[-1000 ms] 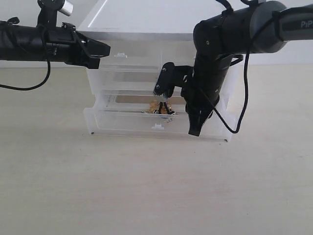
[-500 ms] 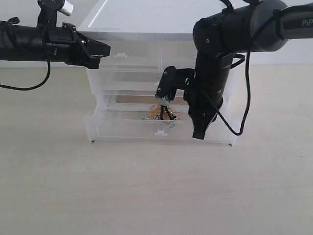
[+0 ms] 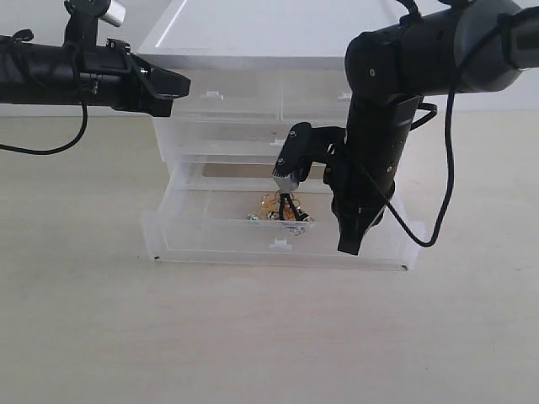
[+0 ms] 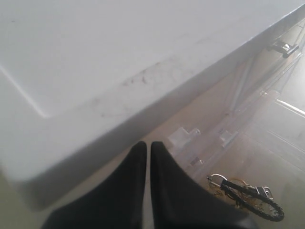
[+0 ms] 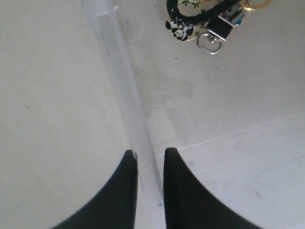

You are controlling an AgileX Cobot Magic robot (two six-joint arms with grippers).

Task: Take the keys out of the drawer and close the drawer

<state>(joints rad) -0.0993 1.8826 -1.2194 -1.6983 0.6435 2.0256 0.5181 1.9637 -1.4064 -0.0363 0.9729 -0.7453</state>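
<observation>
Two tools: right tool (image 3: 349, 242) narrow, apparently pinching drawer (image 3: 210, 240) front wall. Keys (image 3: 280, 210) on drawer floor, mid-width, just inboard of right tool, spread along wall. Left tool (image 3: 178, 84) closed empty at cabinet (image 3: 253, 34) top, farther off.

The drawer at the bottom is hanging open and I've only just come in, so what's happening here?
The right gripper has its fingers on either side of the front wall of the drawer, the lowest one in the white cabinet, which stands pulled out. The keys lie on the drawer floor, not yet picked up. The left gripper, shut and empty, sits at the cabinet's top corner; whether it touches is unclear.
</observation>
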